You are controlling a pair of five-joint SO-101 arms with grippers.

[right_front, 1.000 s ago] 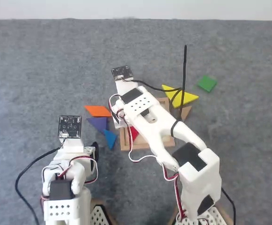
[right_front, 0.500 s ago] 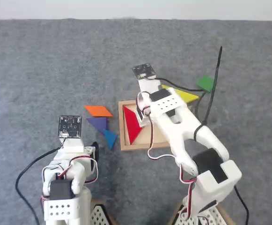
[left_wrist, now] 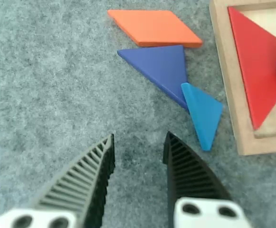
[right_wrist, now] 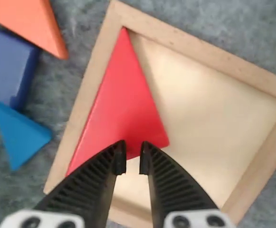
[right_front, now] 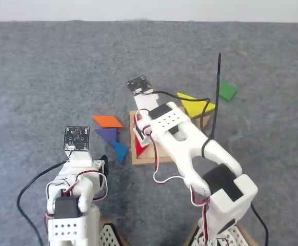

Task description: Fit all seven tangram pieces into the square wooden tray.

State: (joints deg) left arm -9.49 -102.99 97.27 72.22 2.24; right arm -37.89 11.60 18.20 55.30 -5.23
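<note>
We hold our right end effector [right_wrist: 130,159], open just a crack, over the red triangle [right_wrist: 121,109], lying flat against one side of the tray [right_wrist: 199,51] so room is left beside it

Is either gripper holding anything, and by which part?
Nothing is held. The left gripper is open above the carpet; the right gripper, barely open, hangs over a corner of the red triangle flat in the tray.
</note>
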